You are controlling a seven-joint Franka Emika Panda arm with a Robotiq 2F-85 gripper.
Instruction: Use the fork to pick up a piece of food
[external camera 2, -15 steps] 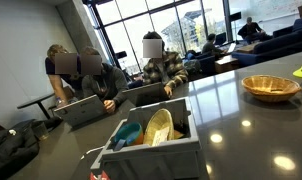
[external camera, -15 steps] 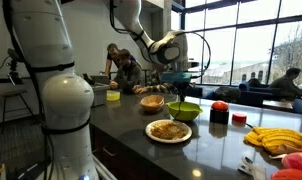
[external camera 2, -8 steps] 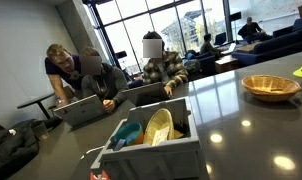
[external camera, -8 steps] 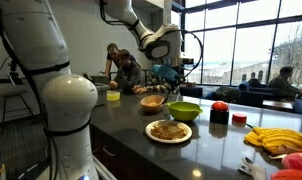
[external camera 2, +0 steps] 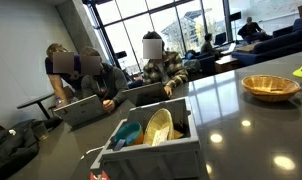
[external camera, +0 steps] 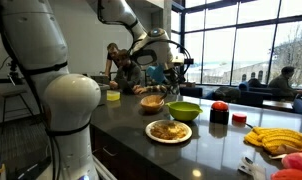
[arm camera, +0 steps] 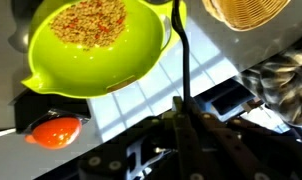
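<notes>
My gripper [external camera: 163, 76] hangs above the counter, behind the tan bowl [external camera: 151, 101] and the green bowl [external camera: 184, 110]. In the wrist view the gripper [arm camera: 183, 122] is shut on the fork [arm camera: 180, 60], a slim dark stick pointing away from the jaws. The pile of golden-brown food pieces [external camera: 168, 129] lies on a round white plate [external camera: 151, 132] at the counter's front, well below and in front of the gripper. The food is out of the wrist view.
The wrist view shows the green bowl [arm camera: 96, 45] of crumbly filling, the tan bowl [arm camera: 246, 10] and a red object [arm camera: 53, 130]. A red-topped jar [external camera: 220, 112] and a bumpy yellow object [external camera: 274, 138] lie at the right. A bin of dishes [external camera 2: 151, 140] stands on the counter. People sit behind.
The arm has swung left with the fork, from above the green bowl to behind the bowls. The plate and bowls have not moved.
</notes>
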